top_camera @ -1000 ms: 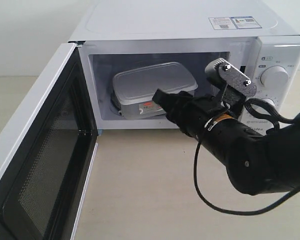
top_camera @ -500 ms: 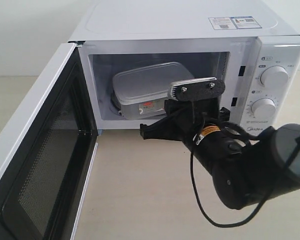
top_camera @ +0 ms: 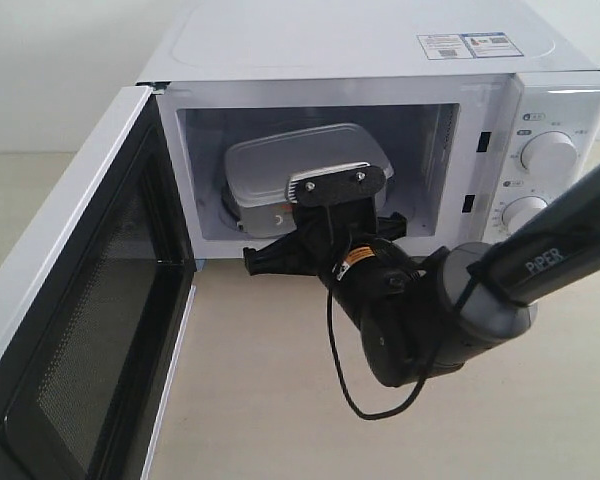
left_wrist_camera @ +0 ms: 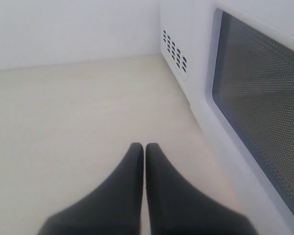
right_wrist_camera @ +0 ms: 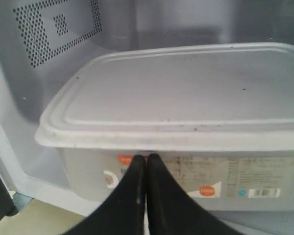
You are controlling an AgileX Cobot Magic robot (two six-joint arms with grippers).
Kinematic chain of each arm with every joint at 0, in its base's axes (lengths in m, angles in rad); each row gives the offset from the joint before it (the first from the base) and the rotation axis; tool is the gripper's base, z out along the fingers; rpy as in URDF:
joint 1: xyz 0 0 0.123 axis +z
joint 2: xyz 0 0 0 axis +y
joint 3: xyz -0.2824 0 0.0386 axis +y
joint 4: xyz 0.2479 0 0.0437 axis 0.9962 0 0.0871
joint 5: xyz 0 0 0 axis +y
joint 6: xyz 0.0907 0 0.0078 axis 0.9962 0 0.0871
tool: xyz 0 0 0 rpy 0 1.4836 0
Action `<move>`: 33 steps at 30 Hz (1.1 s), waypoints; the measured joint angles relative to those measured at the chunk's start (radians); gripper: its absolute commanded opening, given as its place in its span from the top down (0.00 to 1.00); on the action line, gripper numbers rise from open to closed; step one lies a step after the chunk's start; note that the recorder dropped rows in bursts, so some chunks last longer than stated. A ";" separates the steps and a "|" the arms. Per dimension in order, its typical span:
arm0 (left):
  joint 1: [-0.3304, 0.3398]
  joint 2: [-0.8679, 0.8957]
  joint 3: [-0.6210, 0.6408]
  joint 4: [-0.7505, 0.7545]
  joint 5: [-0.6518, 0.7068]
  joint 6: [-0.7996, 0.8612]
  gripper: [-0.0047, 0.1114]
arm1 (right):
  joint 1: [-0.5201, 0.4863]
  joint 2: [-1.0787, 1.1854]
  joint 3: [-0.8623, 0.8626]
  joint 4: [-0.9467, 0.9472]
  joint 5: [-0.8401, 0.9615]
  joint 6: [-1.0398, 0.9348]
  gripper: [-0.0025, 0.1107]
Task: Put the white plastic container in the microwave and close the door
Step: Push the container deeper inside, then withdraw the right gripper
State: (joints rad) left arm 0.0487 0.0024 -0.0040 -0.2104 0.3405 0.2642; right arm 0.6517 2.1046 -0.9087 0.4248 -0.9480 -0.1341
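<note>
Right wrist view: the right gripper (right_wrist_camera: 146,158) has its 2 black fingers pressed together along their full length, with nothing held between them. The fingertips sit in front of the labelled side wall of the white plastic container (right_wrist_camera: 186,83), just under its lid rim; they appear to touch the wall, but contact cannot be confirmed.

The container sits inside the cavity of the microwave (top_camera: 330,50), lid on, toward the cavity's left side in the exterior view. The door (top_camera: 70,300) stands wide open, swung out to the left of that view. The lower knob (top_camera: 550,155) on the right panel is partly screened by the right arm.

Left wrist view: the left gripper (left_wrist_camera: 144,146) is fully closed and empty. It hangs over the pale tabletop (left_wrist_camera: 63,107), beside the outer face of the door and its dark mesh window (left_wrist_camera: 259,107).
</note>
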 measured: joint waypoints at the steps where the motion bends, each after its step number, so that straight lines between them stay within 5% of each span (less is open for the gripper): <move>1: 0.000 0.000 0.000 0.000 0.000 0.000 0.93 | 0.000 0.009 -0.011 0.002 0.000 -0.009 0.98; 18: 0.000 0.000 0.000 0.000 0.000 0.000 0.93 | -0.001 0.052 -0.134 0.073 0.009 -0.078 0.98; 33: 0.000 0.000 0.000 0.000 0.000 0.000 0.93 | -0.002 -0.050 -0.046 0.150 0.183 -0.066 0.98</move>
State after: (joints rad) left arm 0.0487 0.0024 -0.0040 -0.2104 0.3405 0.2642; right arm 0.6494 2.0546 -0.9546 0.5745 -0.7650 -0.1997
